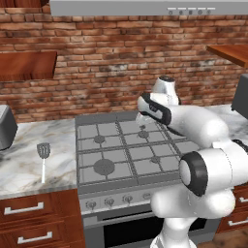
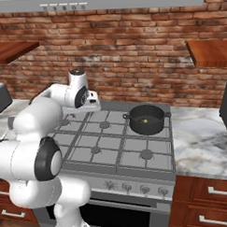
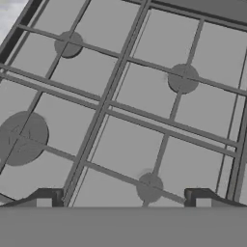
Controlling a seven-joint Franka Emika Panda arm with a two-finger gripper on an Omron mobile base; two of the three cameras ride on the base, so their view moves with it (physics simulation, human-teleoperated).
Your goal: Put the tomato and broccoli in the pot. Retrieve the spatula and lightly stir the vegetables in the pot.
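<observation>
The dark round pot (image 2: 146, 118) stands on the stove's back right burner. A small green bit (image 2: 144, 119) lies in its bottom and looks like the broccoli. The tomato is out of view. On the marble counter left of the stove lies the grey spatula (image 1: 43, 159), slotted head away from me, handle toward the front edge. My gripper (image 3: 123, 200) hangs open over the middle back of the stove (image 3: 120, 111), facing down at bare grates, with nothing between its fingertips (image 3: 46, 198). In the right base view the gripper (image 2: 92, 103) is well left of the pot.
A brick wall runs behind the stove (image 1: 121, 150). Wooden shelves (image 1: 26, 65) hang at both sides, and a range hood (image 1: 145, 7) sits overhead. A dark appliance (image 2: 226, 112) stands on the right counter and a grey one (image 1: 6, 127) on the left counter.
</observation>
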